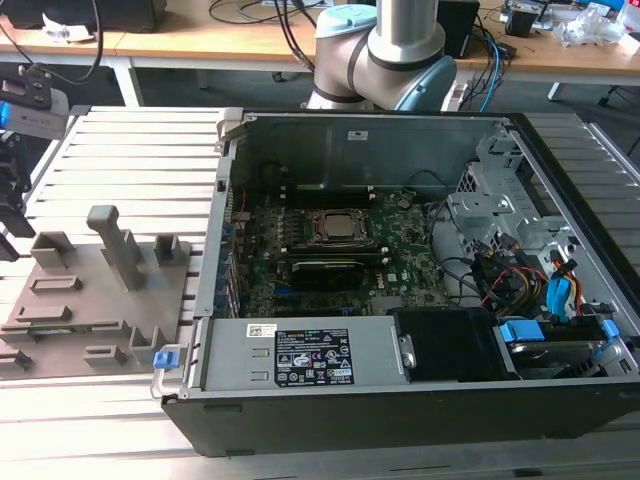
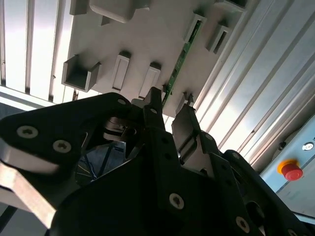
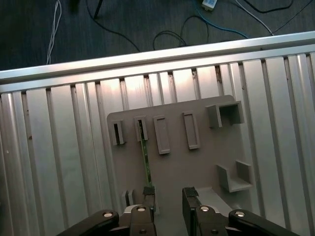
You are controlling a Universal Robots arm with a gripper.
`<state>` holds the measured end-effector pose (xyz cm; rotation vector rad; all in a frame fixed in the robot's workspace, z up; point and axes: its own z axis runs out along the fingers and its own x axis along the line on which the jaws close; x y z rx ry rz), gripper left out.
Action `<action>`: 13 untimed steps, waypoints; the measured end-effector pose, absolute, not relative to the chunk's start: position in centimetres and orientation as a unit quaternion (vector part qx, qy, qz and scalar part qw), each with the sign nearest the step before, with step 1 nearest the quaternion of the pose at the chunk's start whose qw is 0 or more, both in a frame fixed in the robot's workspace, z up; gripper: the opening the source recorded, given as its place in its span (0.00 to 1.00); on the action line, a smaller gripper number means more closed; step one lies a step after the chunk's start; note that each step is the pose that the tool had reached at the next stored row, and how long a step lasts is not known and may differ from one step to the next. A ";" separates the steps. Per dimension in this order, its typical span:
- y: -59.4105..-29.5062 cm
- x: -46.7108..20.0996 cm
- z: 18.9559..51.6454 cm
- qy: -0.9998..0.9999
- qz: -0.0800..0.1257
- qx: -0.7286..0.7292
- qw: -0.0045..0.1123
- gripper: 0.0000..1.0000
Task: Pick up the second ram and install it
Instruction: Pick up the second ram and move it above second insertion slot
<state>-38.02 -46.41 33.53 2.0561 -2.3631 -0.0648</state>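
A black two-fingered robot gripper [image 3: 170, 198] hangs over a flat grey plastic tray [image 3: 177, 167] with raised blocks and narrow slots, which rests on a ribbed aluminium table [image 3: 59, 147]. Its jaws stand apart with a clear gap between them, and nothing is gripped. The second ram, a thin, long green circuit-board stick [image 3: 145, 157], stands on edge in one of the tray's slots. Its near end lies well below the fingertips [image 3: 149, 195]; they do not touch it. In the exterior view the tray sits at the left, beside an open dark desktop computer case [image 1: 400, 425] lying on its side, with a large green motherboard [image 1: 400, 262] exposed inside.
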 end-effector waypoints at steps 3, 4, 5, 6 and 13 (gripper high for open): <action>-46.4 -38.0 33.1 -0.754 -0.021 0.656 0.004 0.36; -46.4 -38.0 32.9 -0.754 -0.021 0.656 0.004 0.36; -46.4 -38.0 32.9 -0.754 -0.021 0.656 0.004 0.36; -46.4 -38.0 32.8 -0.754 -0.021 0.656 0.004 0.36; -46.4 -38.0 31.8 -0.754 -0.021 0.656 0.004 0.36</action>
